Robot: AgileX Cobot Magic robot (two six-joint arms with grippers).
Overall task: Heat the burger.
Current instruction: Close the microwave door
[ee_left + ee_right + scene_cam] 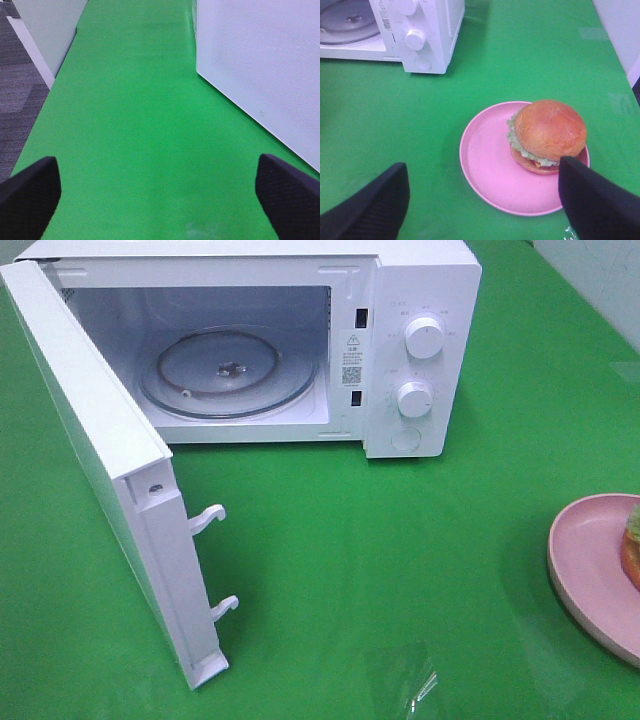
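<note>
Green table cover [400, 560] throughout. Right gripper [480, 200]: jaws spread wide, nothing held, above the pink plate [490, 175]. Burger [547, 135] sits on that plate, toward one edge, untouched. Left gripper [160, 195]: released, over bare cover beside the microwave door [110, 480]. Microwave [420, 300] open, glass turntable [230, 375] inside.

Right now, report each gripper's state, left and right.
Left gripper: open, holding nothing, over bare green table.
Right gripper: open, holding nothing, above the pink plate with the burger.
</note>
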